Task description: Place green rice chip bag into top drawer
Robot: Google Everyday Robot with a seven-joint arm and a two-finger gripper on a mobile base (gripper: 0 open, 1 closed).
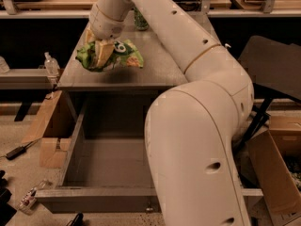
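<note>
The green rice chip bag is crinkled bright green with a white round logo and orange-tan patches. It hangs a little above the grey table top, near its left front part, casting a shadow below. My gripper is shut on the bag's left part, with a tan finger across it. The top drawer stands pulled out below the table's front edge, its plain grey inside open to view. My white arm covers the drawer's right part.
A green can stands at the back of the table top. A clear bottle stands on a shelf at left. Cardboard boxes sit at the left and right. A dark chair is at right.
</note>
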